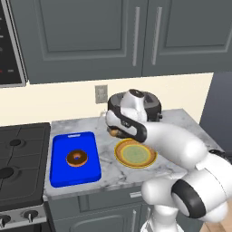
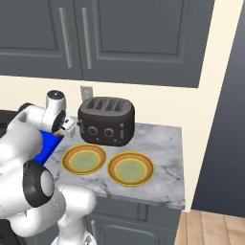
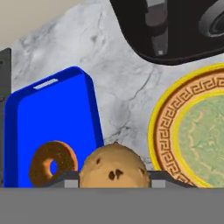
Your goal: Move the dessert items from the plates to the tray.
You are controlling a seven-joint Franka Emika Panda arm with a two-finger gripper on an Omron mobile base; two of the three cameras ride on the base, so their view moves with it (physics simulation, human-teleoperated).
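Observation:
The chocolate-glazed donut (image 1: 76, 158) (image 3: 52, 162) lies on the blue tray (image 1: 61, 170) (image 3: 48, 118) at the counter's left. My gripper (image 1: 115, 132) (image 3: 113, 180) hovers over the marble between the tray and the nearer plate, shut on the small tan-brown pastry lump (image 1: 114, 133) (image 3: 113, 168). Two yellow-rimmed plates (image 2: 83, 159) (image 2: 130, 168) sit side by side, both bare. One plate (image 1: 135, 153) (image 3: 192, 131) lies just right of the gripper. In the right base view the gripper (image 2: 60, 130) is beside the tray's edge (image 2: 46, 146).
A black toaster (image 2: 106, 120) (image 3: 175, 26) stands at the back of the counter behind the plates. The black stovetop (image 1: 22, 154) borders the tray on the left. A wall outlet (image 1: 101, 94) and grey cabinets are above. The counter ends at the right.

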